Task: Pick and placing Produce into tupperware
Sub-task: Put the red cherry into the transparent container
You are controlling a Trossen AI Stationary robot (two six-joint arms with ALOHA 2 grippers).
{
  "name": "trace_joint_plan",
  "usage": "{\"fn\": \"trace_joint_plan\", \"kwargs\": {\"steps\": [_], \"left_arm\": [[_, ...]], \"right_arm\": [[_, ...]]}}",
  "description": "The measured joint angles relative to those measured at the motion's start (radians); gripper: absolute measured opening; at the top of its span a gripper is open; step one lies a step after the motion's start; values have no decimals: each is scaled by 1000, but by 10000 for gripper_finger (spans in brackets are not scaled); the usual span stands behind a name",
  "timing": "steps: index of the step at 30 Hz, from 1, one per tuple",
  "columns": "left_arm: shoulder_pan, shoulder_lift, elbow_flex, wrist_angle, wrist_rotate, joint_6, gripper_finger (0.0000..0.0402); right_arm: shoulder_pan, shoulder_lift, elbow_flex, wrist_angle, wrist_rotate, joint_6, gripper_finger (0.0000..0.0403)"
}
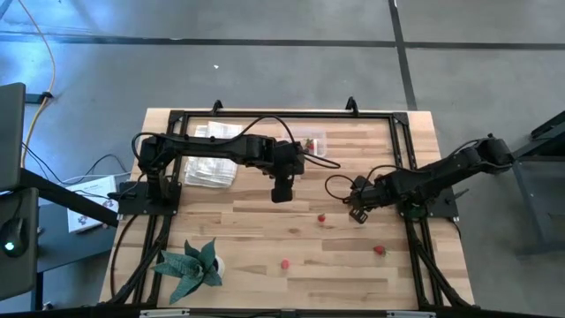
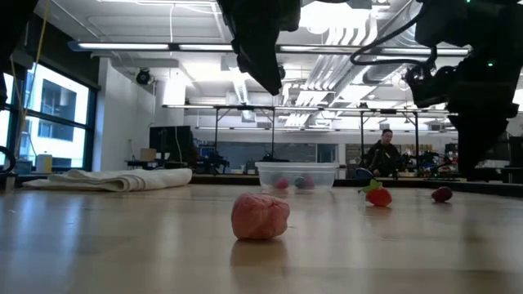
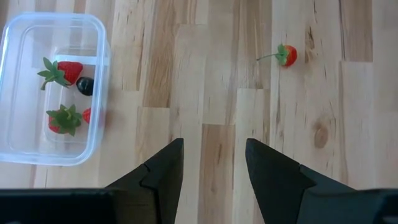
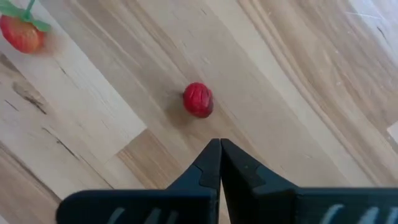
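The clear tupperware (image 3: 53,93) stands on the table's far side (image 1: 311,141) and holds two strawberries and a dark berry. My left gripper (image 3: 214,152) hangs open above bare table beside it (image 1: 281,190). A strawberry (image 3: 286,55) lies beyond its fingertips. My right gripper (image 4: 219,149) is shut with nothing between its fingers, up off the table at the right (image 1: 357,212). A round red piece (image 4: 198,99) lies on the wood just past its tips, and another strawberry (image 4: 22,34) lies farther off. More red produce (image 1: 285,262) (image 1: 379,250) sits near the front.
A folded white cloth (image 1: 212,172) lies at the far left, under the left arm. A green leafy plant (image 1: 190,265) stands at the near left corner. A black frame (image 1: 265,115) runs around the table. A strawberry lies between the two grippers.
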Motion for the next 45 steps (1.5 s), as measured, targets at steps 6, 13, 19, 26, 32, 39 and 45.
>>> {"fn": "trace_joint_plan", "kwargs": {"steps": [6,13,19,26,32,39,45], "left_arm": [[0,0,0,-3,0,2,163],[0,0,0,-3,1,1,163],[0,0,0,-3,15,-6,163],[0,0,0,-3,15,-2,163],[0,0,0,-11,16,18,163],[0,0,0,-26,16,45,163],[0,0,0,-26,16,47,163]], "right_arm": [[0,0,2,70,-9,16,0],[0,0,2,118,-112,28,5],[-19,0,2,108,-160,166,62],[-62,47,3,196,-189,203,136],[-76,160,3,198,-232,251,160],[-78,232,8,201,-226,297,153],[-78,247,7,195,-212,331,121]]}}
